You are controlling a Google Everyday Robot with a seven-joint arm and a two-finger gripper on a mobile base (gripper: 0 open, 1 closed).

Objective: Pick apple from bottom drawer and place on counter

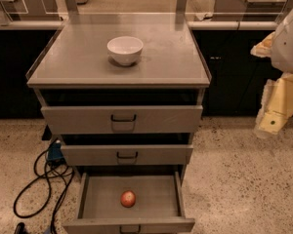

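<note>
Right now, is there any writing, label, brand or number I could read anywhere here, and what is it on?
None: no readable text anywhere.
The white bowl, the counter, the apple and the bottom drawer it lies in are all plain.
The gripper, at the far right, away from the counter, carries no legible mark.

We see a red-orange apple (128, 198), grey-beige bottom drawer (154, 195) and bench (78, 57), white bowl (124, 49), speckled floor (234, 169), and a cream end effector (276, 113) at right.
</note>
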